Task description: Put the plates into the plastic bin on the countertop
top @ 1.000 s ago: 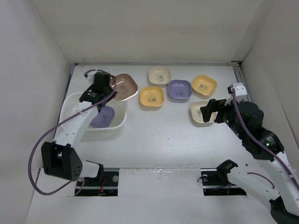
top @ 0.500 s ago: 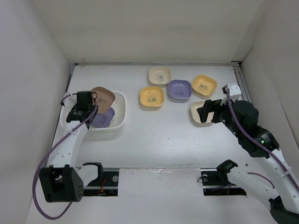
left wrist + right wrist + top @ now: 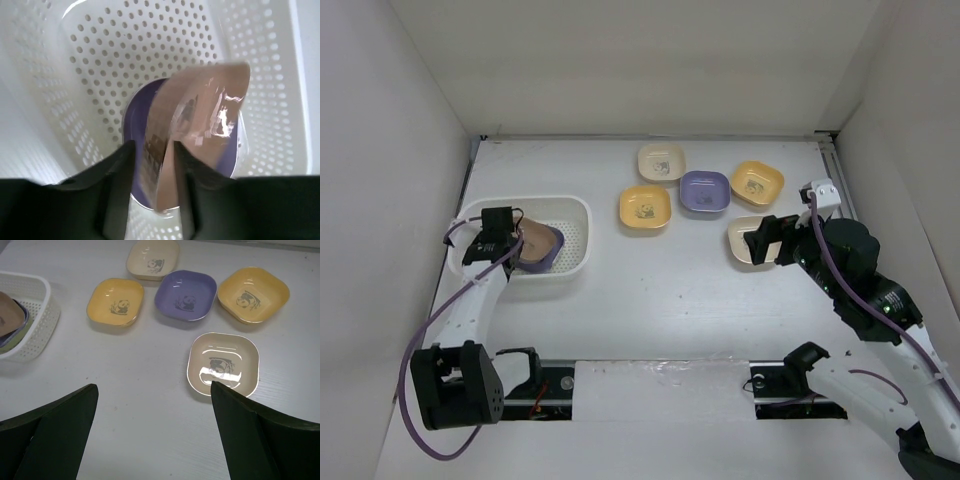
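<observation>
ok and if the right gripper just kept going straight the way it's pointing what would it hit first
Most likely the cream plate lying alone just ahead of the open right gripper. Depth is unclear, so it might touch bare countertop just short of that plate instead.

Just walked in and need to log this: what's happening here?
The left gripper is inside the white bin with a brown plate tilted between its fingers, over a purple plate already there; whether it grips is unclear. The right gripper hangs open by a cream plate. Four other plates sit on the countertop.
</observation>
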